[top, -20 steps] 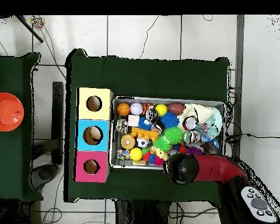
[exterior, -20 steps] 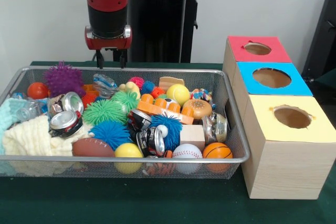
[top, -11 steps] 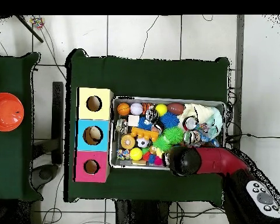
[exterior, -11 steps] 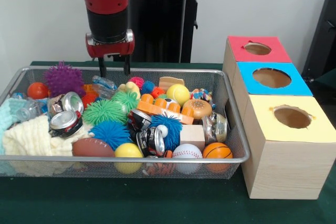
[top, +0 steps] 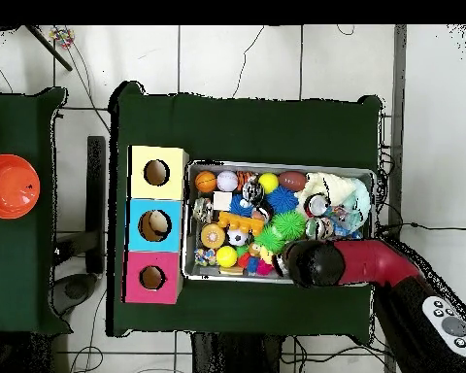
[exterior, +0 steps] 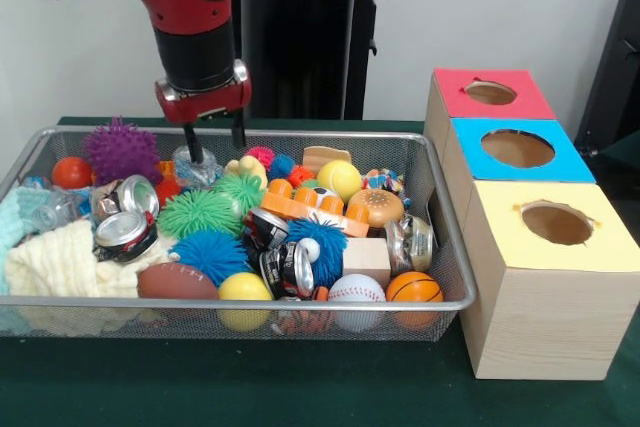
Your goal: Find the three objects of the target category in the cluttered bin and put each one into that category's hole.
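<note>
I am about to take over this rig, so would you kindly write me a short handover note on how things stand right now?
Tool: open, holding nothing, tips just inside the bin's far side, over a clear crinkled item next to the purple spiky ball.
Bin: still crowded with balls, cans, spiky toys and cloth.
Boxes: red, blue, yellow beside the bin; in the overhead view something pale shows in the blue hole, but what it is cannot be told.
Done: no delivery can be confirmed.
Left: pick out the target items and drop them in their hole.

The hand (exterior: 213,150) hung open in the wire bin (exterior: 452,267) — fingers straddling a clear crumpled bottle (exterior: 200,166).
</note>
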You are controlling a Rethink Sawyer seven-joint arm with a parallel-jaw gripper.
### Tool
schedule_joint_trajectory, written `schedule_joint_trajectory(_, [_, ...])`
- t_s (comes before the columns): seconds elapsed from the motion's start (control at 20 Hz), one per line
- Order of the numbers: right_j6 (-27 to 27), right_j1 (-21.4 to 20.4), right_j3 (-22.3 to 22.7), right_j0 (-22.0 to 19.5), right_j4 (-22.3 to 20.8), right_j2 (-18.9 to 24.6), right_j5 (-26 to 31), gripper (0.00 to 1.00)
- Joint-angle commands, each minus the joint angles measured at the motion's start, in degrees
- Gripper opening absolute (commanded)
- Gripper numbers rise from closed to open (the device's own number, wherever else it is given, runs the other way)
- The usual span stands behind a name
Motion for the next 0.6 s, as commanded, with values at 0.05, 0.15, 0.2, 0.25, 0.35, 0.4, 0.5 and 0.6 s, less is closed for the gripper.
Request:
schedule_joint_trajectory(0.05, [-23.59, 2.23, -3.3, -1.94, -4.85, 7.25, 7.96, 1.0])
schedule_joint_trajectory(0.15, [-23.15, 2.24, -2.94, -1.79, -5.18, 7.1, 7.44, 1.0])
schedule_joint_trajectory(0.2, [-23.06, 2.25, -2.78, -1.84, -5.39, 7.01, 7.16, 1.0])
schedule_joint_trajectory(0.25, [-22.9, 2.32, -2.79, -1.76, -5.34, 6.92, 7.13, 1.0])
schedule_joint_trajectory(0.35, [-22.43, 2.22, -3.09, -1.26, -5.28, 6.63, 7.33, 1.0])
schedule_joint_trajectory(0.4, [-22.12, 2.08, -3.35, -0.84, -5.39, 6.36, 7.46, 1.0])
schedule_joint_trajectory(0.5, [-21.07, 1.65, -3.89, 0.16, -5.76, 5.67, 7.38, 1.0])
schedule_joint_trajectory(0.6, [-20.12, 1.22, -4.58, 0.8, -5.96, 5.13, 7.4, 1.0])
